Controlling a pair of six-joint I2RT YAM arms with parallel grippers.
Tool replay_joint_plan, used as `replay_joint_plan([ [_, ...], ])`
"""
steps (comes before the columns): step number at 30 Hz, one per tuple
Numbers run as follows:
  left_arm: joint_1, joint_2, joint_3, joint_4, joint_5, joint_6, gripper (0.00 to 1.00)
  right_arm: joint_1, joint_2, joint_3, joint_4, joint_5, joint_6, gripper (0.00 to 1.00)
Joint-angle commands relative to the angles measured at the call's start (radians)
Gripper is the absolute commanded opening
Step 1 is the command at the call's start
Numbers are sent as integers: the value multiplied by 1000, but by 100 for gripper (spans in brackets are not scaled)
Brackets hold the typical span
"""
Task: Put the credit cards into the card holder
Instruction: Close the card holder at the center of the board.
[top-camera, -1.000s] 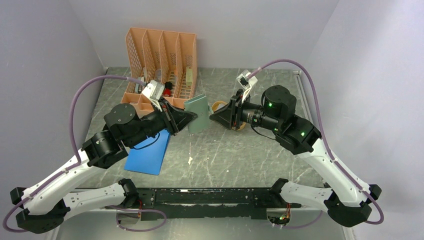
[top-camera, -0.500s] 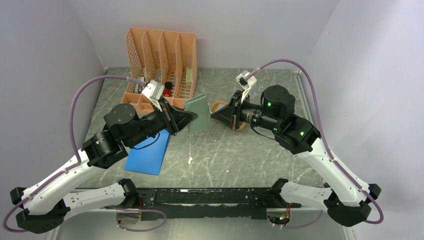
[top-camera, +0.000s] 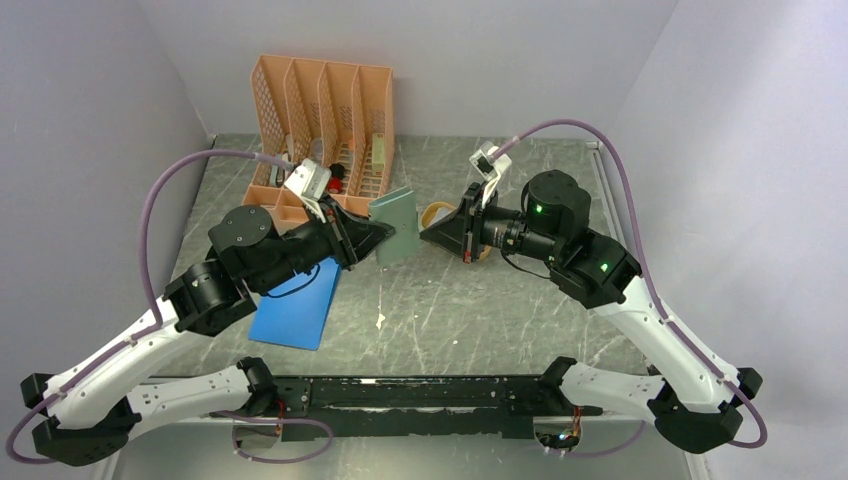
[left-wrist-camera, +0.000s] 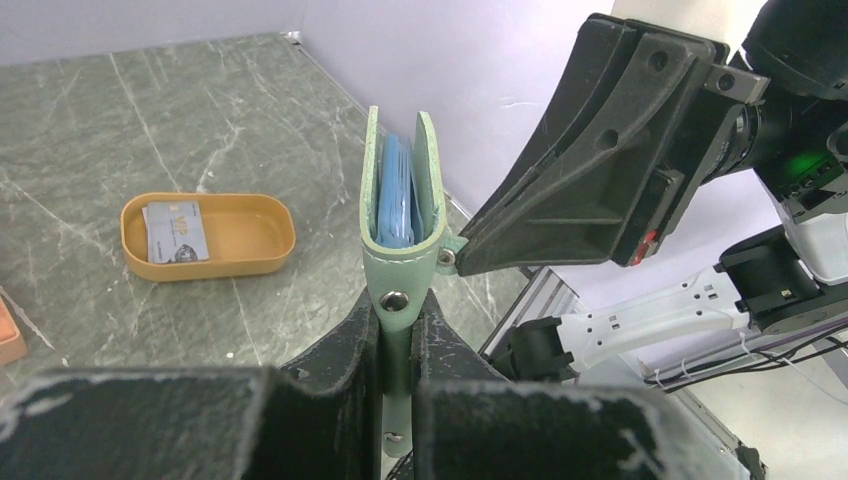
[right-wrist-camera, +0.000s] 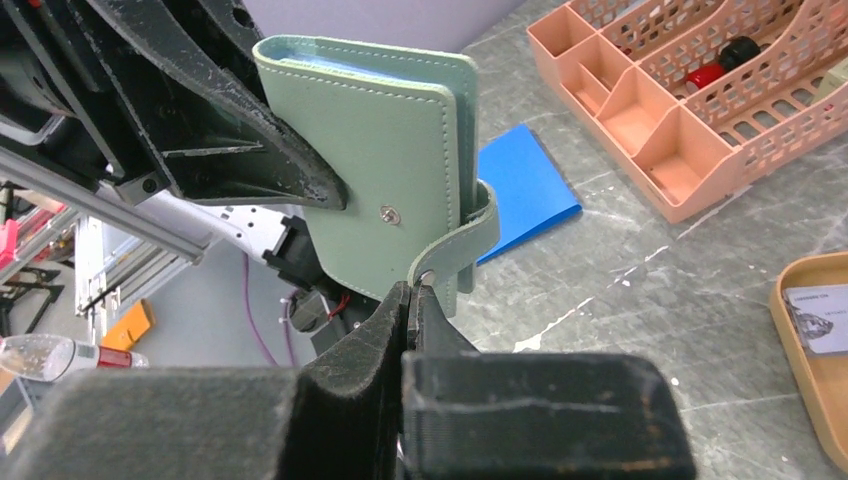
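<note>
Pinching shut w/ right gripper (right-wrist-camera: 412, 292): going from jaws partly apart a sec ago to clenched on loose end of snap tab (right-wrist-camera: 462, 240) of card holder (right-wrist-camera: 375, 140); barely shifting the arm otherwise in top view.

Holding card holder upright in mid-air btwn the two arms, above the table, w/ left gripper (left-wrist-camera: 397, 310) clamped on its side edge, right by a snap stud. Showing covers only slightly parted in left wrist view, w/ pale blue inner pockets peeking btwn them.

Leaving credit cards (left-wrist-camera: 178, 232) untouched in yellow tray (left-wrist-camera: 250, 262) on the table, well apart from holder. Seeing one printed card face up; not telling how many lie under it.

Meaning for task: prob. getting set to tug the unfastened tab and spread holder open. Tying up both claws on holder, so not loading any card yet; judging it an early stage.

Needing next, prob.: drawing tab away w/o dragging holder out of left grip. Risking thin tab slipping from the pinch, or holder twisting in left claw.
</note>
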Motion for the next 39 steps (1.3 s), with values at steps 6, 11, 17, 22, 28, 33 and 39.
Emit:
replay_joint_plan([
  [6,-4,27,73,1,13,59,5,-4,0,26,49,-81,13,0],
  [11,-4,35,77,-3,25,80,5,-4,6,27,51,-65,17,0],
  [17,-4,47,82,5,79,85,5,-4,16,24,66,-58,28,0],
  [22,-4,58,89,4,119,90,5,-3,24,21,73,-49,37,0],
  [28,-4,60,89,3,127,96,5,-4,29,21,77,-51,40,0],
  [33,-5,67,94,-4,143,104,5,-4,26,23,77,-36,43,0],
  [39,-4,79,102,-13,186,114,5,-4,25,25,75,-10,46,0],
])
